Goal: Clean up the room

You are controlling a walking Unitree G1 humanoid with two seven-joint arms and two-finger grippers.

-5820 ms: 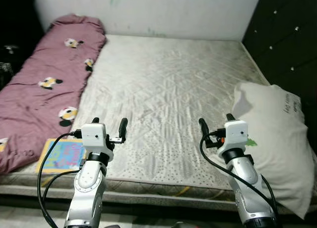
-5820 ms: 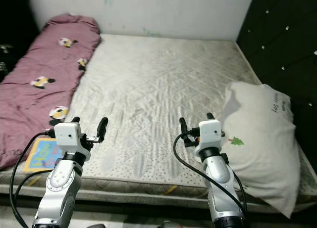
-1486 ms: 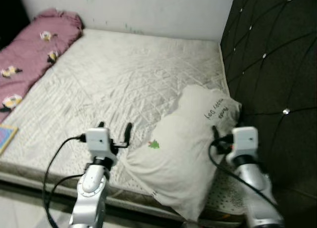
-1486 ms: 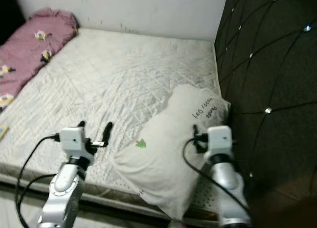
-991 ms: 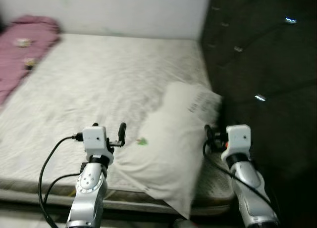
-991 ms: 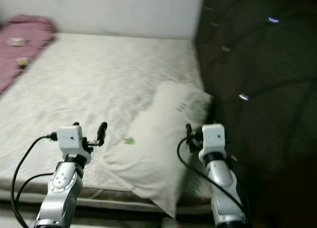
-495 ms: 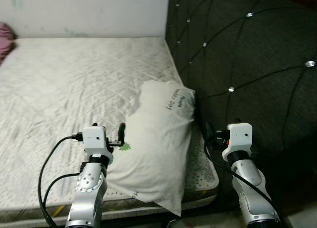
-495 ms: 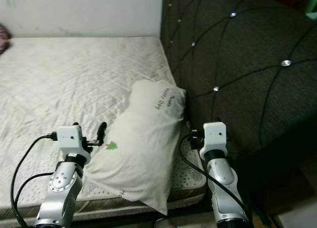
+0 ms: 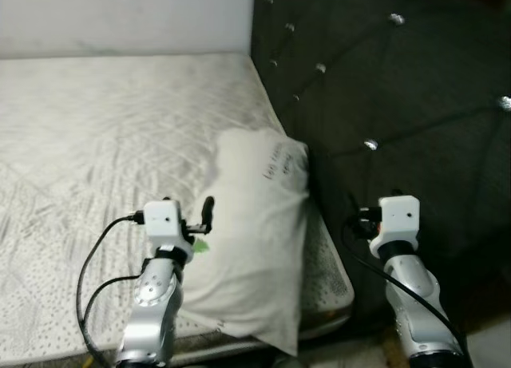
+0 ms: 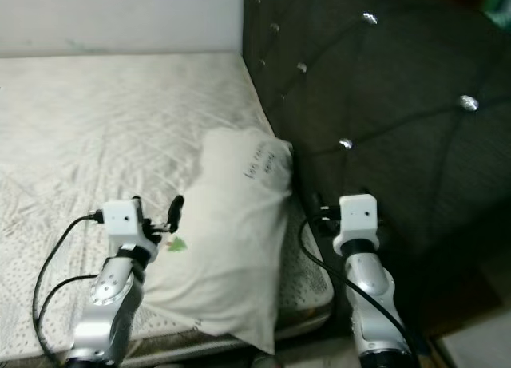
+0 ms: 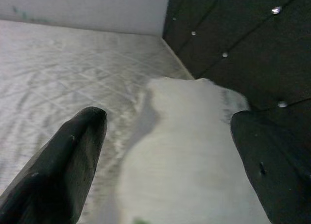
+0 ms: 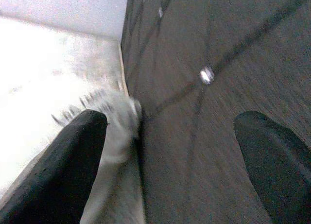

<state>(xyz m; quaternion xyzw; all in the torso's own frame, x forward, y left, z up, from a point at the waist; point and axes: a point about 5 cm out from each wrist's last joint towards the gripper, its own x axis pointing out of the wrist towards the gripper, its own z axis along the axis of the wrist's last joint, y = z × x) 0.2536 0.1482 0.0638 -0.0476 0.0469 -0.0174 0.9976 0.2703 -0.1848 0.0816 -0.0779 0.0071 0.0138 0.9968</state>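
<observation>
The view has swung toward the tufted headboard [image 9: 399,89]; both end effectors spread wide.

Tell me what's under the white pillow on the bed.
The pillow lies on the quilted mattress, its lower corner hanging past the edge. Whatever lies beneath it is covered.

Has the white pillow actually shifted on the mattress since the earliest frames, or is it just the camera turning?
No. The pillow lies at the mattress corner beside the dark headboard, overhanging the near edge as before; the camera turned.

Pillow [image 9: 255,224] against headboard [image 9: 383,89] blocks right edge; mattress [image 9: 104,120] leftward open (bare).
</observation>
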